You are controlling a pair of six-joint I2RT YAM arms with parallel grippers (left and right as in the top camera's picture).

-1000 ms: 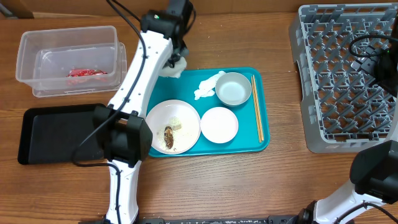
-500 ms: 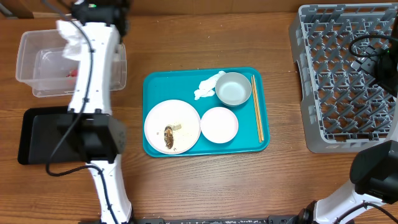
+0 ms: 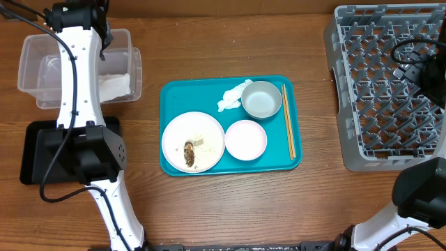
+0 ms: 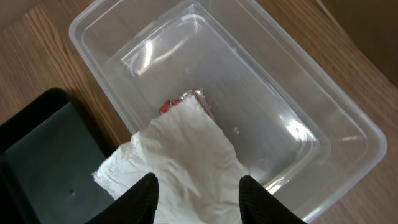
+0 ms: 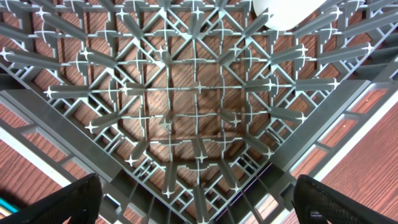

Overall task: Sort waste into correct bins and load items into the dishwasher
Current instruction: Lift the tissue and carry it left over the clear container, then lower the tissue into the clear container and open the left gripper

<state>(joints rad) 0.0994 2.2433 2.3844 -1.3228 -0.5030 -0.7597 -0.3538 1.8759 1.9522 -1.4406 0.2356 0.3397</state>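
Crumpled white tissue (image 4: 186, 152) lies in a clear, round-cornered plastic tub (image 4: 292, 59).

The tissue (image 4: 180, 155) hides most of the red wrapper (image 4: 169, 106).

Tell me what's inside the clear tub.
A crumpled white tissue lies in the tub, with a bit of red wrapper poking out from under it. The tissue covers the rest of the wrapper and anything else beneath it.
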